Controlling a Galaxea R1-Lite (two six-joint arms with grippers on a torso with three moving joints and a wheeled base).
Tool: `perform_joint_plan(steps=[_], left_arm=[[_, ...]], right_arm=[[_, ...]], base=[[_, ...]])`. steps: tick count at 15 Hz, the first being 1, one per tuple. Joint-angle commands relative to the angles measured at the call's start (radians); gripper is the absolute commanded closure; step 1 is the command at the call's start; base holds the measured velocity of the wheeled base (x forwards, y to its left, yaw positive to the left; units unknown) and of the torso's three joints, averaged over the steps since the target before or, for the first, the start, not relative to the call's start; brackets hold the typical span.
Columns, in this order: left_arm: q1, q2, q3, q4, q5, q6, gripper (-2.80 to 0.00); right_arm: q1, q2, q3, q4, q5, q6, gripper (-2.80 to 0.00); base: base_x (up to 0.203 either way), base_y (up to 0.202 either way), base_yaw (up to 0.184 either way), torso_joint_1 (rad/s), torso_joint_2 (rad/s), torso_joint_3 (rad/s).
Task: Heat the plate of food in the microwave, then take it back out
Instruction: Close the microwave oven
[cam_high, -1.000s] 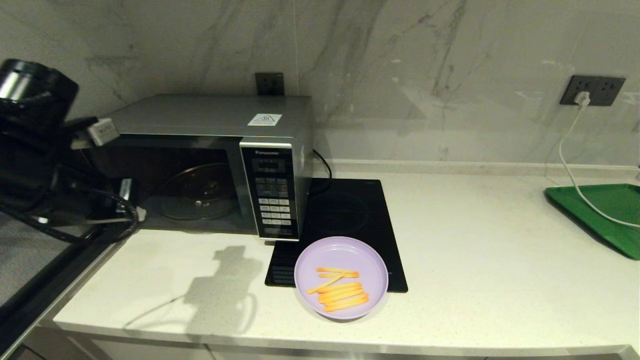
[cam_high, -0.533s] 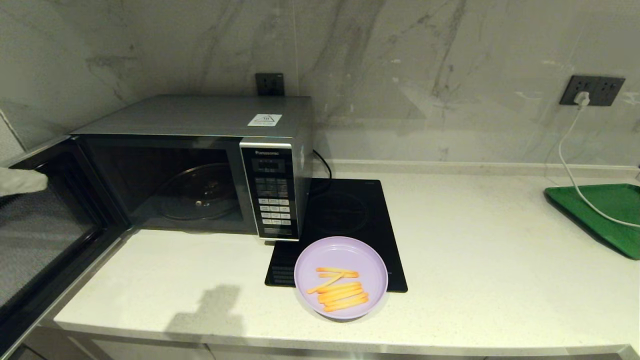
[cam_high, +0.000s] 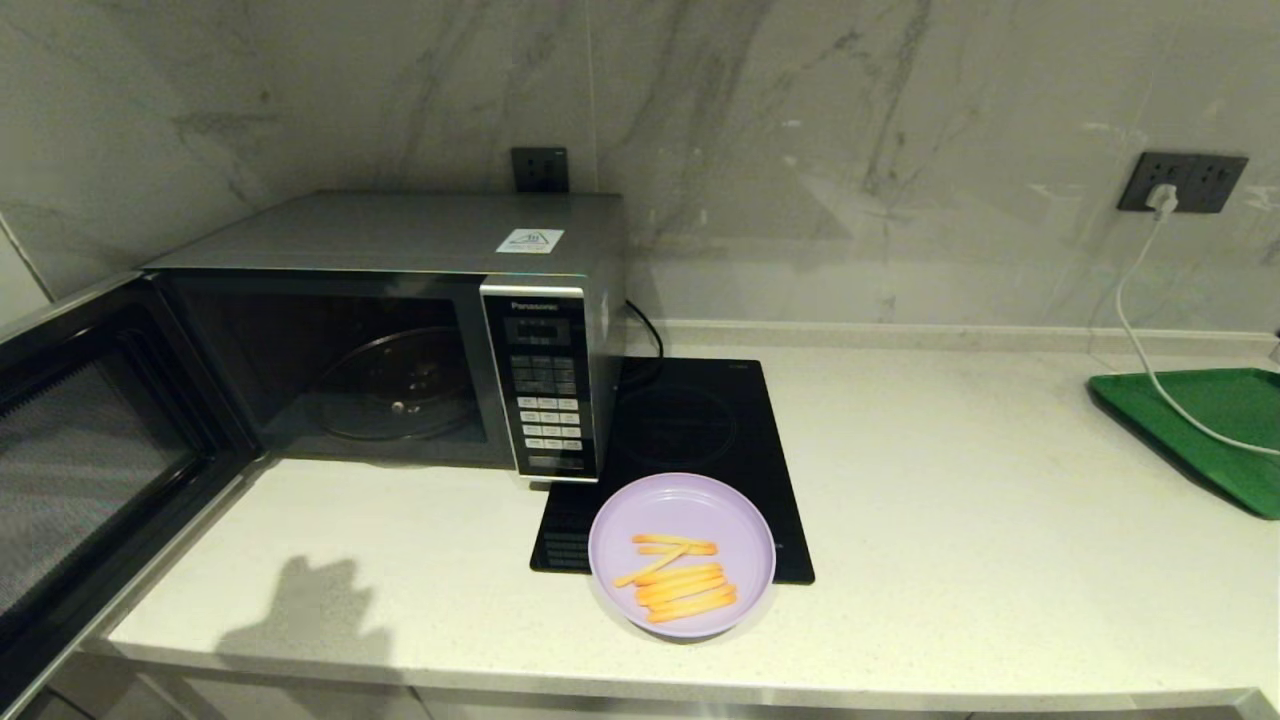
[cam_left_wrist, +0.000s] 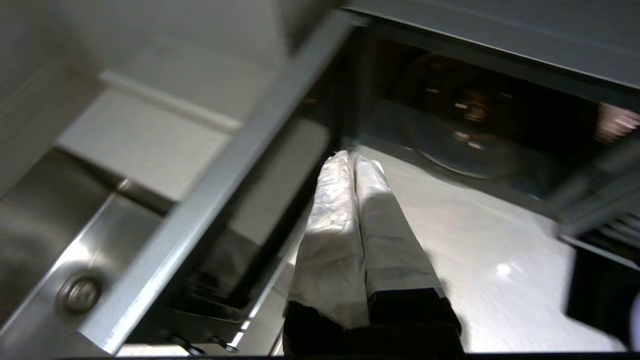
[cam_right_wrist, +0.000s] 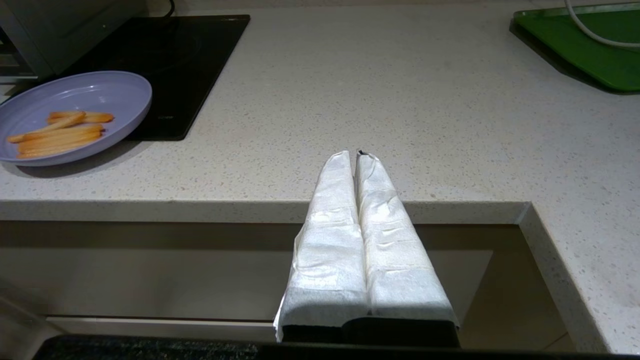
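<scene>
Plate of food (cam_high: 682, 556): lilac, shallow, low-rimmed; it sits near the counter's front edge, half on the black hob (cam_high: 690, 440) and half on the countertop (cam_high: 950, 520), just right of the microwave (cam_high: 400, 330).
Fries: a loose handful of orange-yellow sticks lying flat toward the near side of the plate; nothing pins them, so I judge any tilt would send them sliding.
Handling: the plate looks like thin plastic, so I expect it light, fairly stiff and slick under my wrapped fingers.
Where to take hold: the bare right or near rim, pinched from the side, well clear of the fries; keep it level all the way.
Microwave: door (cam_high: 90, 450) swung wide to the left, turntable (cam_high: 400, 385) bare, so the cavity is ready to receive.
Left gripper (cam_left_wrist: 354, 162): fingers pressed together, holding nothing, near the open door and the cavity mouth.
Right gripper (cam_right_wrist: 356, 156): fingers together, empty, at the counter's near edge, well right of the plate.
Risk: the plate straddles the hob's edge, so it may rock when nudged.
</scene>
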Motion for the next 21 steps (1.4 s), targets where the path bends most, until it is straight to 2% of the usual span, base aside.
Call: perform_joint_plan(steps=[1,2,4,5,7,9,14,16,18,21], left_arm=[[0.163,0.236,-0.142,0.061,-0.022,-0.01,0.0],[0.207,0.297,-0.211,0.123,-0.03,-0.036,0.0],[0.308,0.403,-0.268,0.222,-0.041,-0.12,0.0],[0.336,0.432,-0.275,0.257,-0.044,-0.159,0.0],[0.346,0.462,-0.28,0.305,-0.047,-0.242,0.0],[0.346,0.471,-0.278,0.324,-0.049,-0.264,0.0],[0.345,0.483,-0.278,0.324,-0.052,-0.269,0.0],[0.33,0.477,-0.273,0.333,-0.052,-0.287,0.0],[0.284,0.449,-0.263,0.376,-0.052,-0.318,0.0],[0.147,0.394,-0.252,0.485,-0.055,-0.42,0.0]], right_arm=[[0.0,0.0,0.0,0.0,0.0,0.0,0.0],[0.0,0.0,0.0,0.0,0.0,0.0,0.0],[0.0,0.0,0.0,0.0,-0.001,0.0,0.0],[0.0,0.0,0.001,0.0,0.0,0.0,0.0],[0.0,0.0,0.0,0.0,0.0,0.0,0.0],[0.0,0.0,0.0,0.0,0.0,0.0,0.0],[0.0,0.0,0.0,0.0,0.0,0.0,0.0],[0.0,0.0,0.0,0.0,0.0,0.0,0.0],[0.0,0.0,0.001,0.0,0.0,0.0,0.0],[0.0,0.0,0.001,0.0,0.0,0.0,0.0]], base=[[0.0,0.0,0.0,0.0,0.0,0.0],[0.0,0.0,0.0,0.0,0.0,0.0],[0.0,0.0,0.0,0.0,0.0,0.0],[0.0,0.0,0.0,0.0,0.0,0.0],[0.0,0.0,0.0,0.0,0.0,0.0],[0.0,0.0,0.0,0.0,0.0,0.0],[0.0,0.0,0.0,0.0,0.0,0.0],[0.0,0.0,0.0,0.0,0.0,0.0],[0.0,0.0,0.0,0.0,0.0,0.0],[0.0,0.0,0.0,0.0,0.0,0.0]])
